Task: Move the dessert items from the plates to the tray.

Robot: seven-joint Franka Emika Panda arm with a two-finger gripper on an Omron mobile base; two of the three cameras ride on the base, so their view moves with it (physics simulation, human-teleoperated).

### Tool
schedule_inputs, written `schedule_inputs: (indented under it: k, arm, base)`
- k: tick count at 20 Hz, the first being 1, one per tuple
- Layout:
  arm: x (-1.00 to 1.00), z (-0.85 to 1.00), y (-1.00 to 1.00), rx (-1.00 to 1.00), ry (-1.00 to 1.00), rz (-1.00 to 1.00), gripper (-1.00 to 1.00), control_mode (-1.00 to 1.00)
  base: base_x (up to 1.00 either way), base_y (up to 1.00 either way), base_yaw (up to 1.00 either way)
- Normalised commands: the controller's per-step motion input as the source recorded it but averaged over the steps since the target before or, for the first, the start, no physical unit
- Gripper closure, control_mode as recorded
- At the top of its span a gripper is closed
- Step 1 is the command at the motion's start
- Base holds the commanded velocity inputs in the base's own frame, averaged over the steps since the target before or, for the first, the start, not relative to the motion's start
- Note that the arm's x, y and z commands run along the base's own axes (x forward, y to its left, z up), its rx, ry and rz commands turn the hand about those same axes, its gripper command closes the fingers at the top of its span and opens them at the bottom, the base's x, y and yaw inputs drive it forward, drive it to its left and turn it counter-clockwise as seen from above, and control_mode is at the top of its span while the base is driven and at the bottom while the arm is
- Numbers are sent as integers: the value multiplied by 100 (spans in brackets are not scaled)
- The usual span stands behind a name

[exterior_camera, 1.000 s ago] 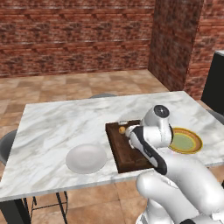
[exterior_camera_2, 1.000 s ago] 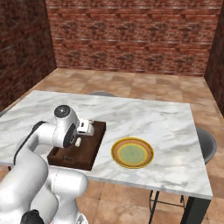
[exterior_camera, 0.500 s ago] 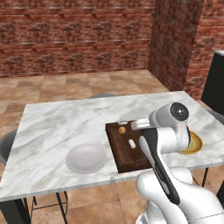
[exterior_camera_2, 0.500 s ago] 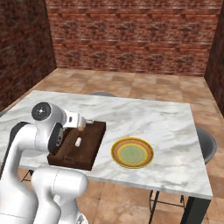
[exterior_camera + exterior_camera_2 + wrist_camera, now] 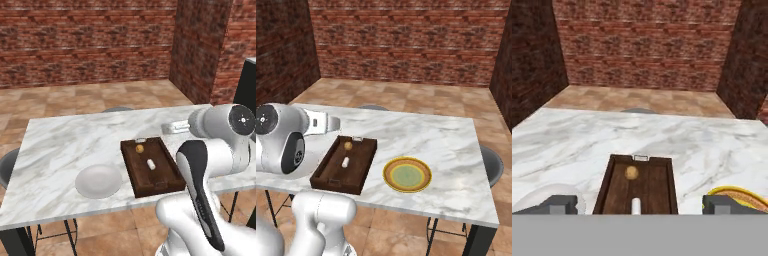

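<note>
Desserts — two, both tiny. One ball (image 5: pixel 631 172), orange-brown, round; one cylinder (image 5: pixel 635 205), white, stubby, lying on its side. Both inside the tray (image 5: pixel 662 186), ahead of and below the claw (image 5: pixel 639 204), between its fingertips (image 5: pixel 559 204) in the hand view; ball beyond the cylinder, apart from it.

Tray: one, dark brown wood, rectangular, raised sides, small metal handle at the far short end.

Plates: two, round, nothing on either. Grey plate (image 5: pixel 98 180) plain and smooth, to the claw's left beside the tray; rimmed plate (image 5: pixel 407 174) yellow-orange with pale green centre, to the claw's right.

Table (image 5: pixel 70 145): one, white marble, grey veining.

Claw: spread wide, gripping nothing, held above the tray's near end.
</note>
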Motion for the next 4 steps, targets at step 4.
schedule_inputs:
  k: [4]
  arm:
    - [-55, 6, 47, -1, -26, 0, -100, -100]
  base:
    - [0, 0, 0]
